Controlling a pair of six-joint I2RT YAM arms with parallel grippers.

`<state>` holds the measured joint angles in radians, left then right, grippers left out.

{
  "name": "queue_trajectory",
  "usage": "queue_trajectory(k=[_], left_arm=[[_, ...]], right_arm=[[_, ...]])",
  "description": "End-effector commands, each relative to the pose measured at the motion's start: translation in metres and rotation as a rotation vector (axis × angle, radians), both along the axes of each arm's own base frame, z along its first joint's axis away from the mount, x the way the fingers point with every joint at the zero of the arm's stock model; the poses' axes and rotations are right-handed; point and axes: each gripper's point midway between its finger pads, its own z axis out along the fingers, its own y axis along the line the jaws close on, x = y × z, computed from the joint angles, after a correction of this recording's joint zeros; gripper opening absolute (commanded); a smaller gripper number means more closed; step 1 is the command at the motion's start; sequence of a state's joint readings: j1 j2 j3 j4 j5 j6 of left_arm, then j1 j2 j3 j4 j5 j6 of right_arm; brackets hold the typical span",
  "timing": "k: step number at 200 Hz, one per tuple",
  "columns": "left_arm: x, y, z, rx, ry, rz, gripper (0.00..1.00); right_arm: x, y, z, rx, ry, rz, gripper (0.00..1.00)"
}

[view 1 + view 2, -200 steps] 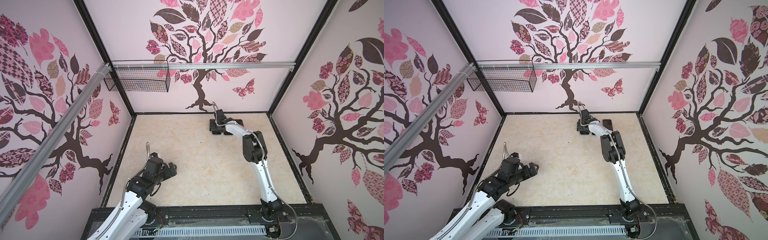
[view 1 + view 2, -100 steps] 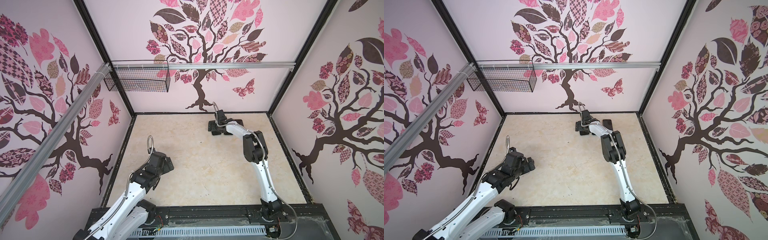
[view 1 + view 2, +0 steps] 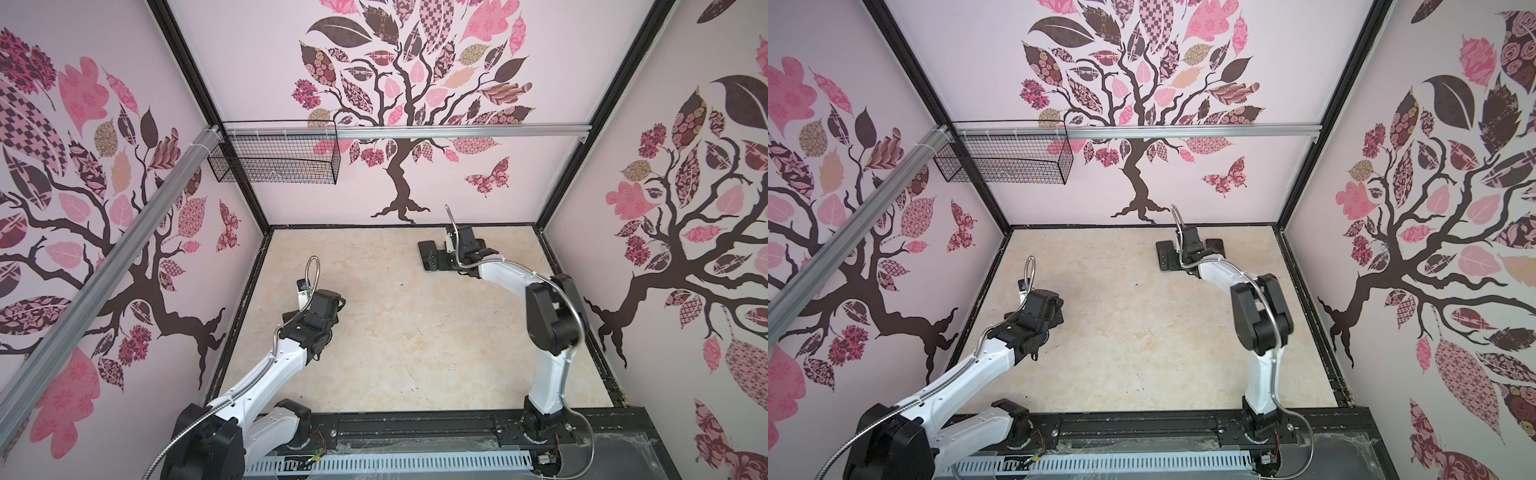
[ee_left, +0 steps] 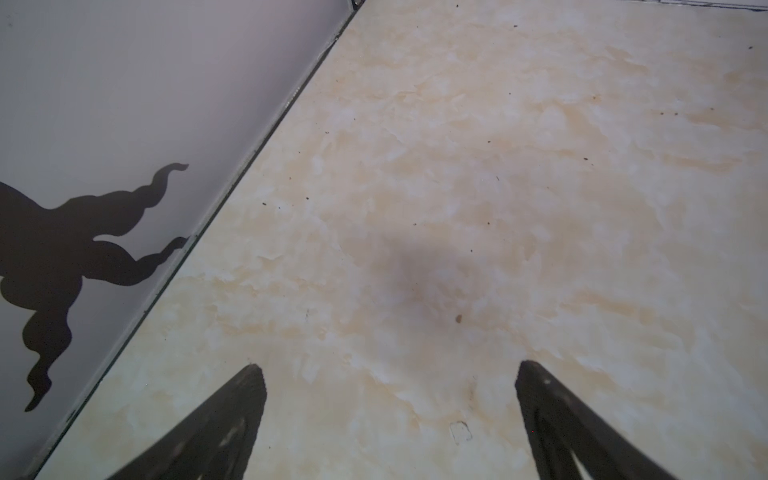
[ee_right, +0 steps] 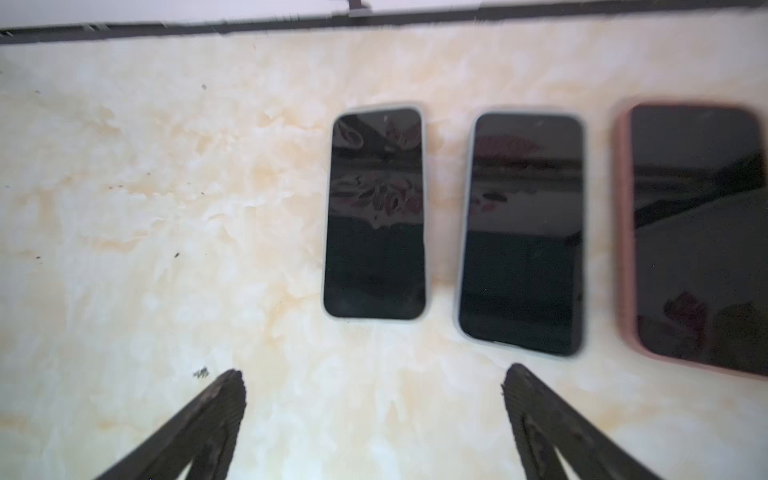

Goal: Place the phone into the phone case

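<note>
Three phones lie screen up, side by side at the back of the table. In the right wrist view they are a phone with a pale rim [image 5: 374, 212], a second pale-rimmed phone [image 5: 521, 232], and a third phone [image 5: 698, 232] sitting in a pink phone case [image 5: 623, 232]. My right gripper [image 5: 374, 370] hangs open above bare table just short of the first two, touching nothing. In both top views it hovers over the dark phones [image 3: 428, 251] [image 3: 1165, 253]. My left gripper [image 4: 389, 365] is open and empty over bare table near the left wall [image 4: 104, 104].
The marble-patterned table [image 3: 395, 332] is boxed in by patterned walls on three sides. A wire basket [image 3: 274, 164] hangs from the rail at the back left. A black rail [image 3: 415, 428] carrying both arm bases runs along the front edge.
The left arm has stretched out and carried its gripper a little farther back along the left wall. The right arm has lifted and shifted over the phones.
</note>
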<state>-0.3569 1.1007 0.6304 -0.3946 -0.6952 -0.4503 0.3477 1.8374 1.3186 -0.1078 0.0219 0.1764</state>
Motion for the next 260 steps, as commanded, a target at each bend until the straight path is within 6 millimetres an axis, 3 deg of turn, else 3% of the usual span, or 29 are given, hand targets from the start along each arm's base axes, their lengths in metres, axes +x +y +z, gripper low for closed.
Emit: queue_trajectory(k=[1,37,61,92,123,148,183,196,209,216,232,260], left_arm=[[0.022,0.014,0.027,0.050,-0.116,0.041,0.97],[0.032,0.020,0.026,0.115,-0.190,0.010,0.97],[0.042,0.026,0.034,0.154,-0.257,0.007,0.98],[0.051,0.043,0.013,0.123,-0.235,0.024,0.97],[0.060,0.043,0.001,0.151,-0.296,-0.019,0.97],[0.070,0.038,-0.004,0.149,-0.294,-0.062,0.97],[0.080,0.039,0.002,0.134,-0.388,-0.067,0.97],[0.082,0.048,-0.009,0.102,-0.407,-0.051,0.97],[0.088,0.049,-0.015,0.087,-0.395,-0.076,0.97],[0.090,0.047,-0.017,0.066,-0.354,-0.083,0.97],[0.097,0.048,-0.017,0.075,-0.374,-0.090,0.98],[0.100,0.049,-0.019,0.051,-0.355,-0.098,0.98]], right_arm=[[-0.011,-0.026,0.070,-0.047,-0.252,-0.031,1.00],[-0.054,-0.073,0.067,-0.193,-0.325,-0.124,1.00],[-0.078,-0.106,0.049,-0.225,-0.358,-0.194,1.00],[-0.102,-0.153,0.020,-0.151,-0.373,-0.327,1.00],[-0.116,-0.193,0.008,-0.096,-0.455,-0.478,1.00],[-0.119,-0.202,-0.002,-0.123,-0.497,-0.522,1.00],[-0.108,-0.195,-0.011,-0.119,-0.474,-0.481,1.00],[-0.106,-0.191,-0.012,-0.114,-0.498,-0.458,1.00],[-0.109,-0.195,-0.028,-0.115,-0.527,-0.477,1.00],[-0.110,-0.194,-0.016,-0.109,-0.611,-0.472,1.00],[-0.106,-0.191,-0.030,-0.116,-0.487,-0.454,1.00],[-0.108,-0.192,-0.023,-0.107,-0.555,-0.458,1.00]])
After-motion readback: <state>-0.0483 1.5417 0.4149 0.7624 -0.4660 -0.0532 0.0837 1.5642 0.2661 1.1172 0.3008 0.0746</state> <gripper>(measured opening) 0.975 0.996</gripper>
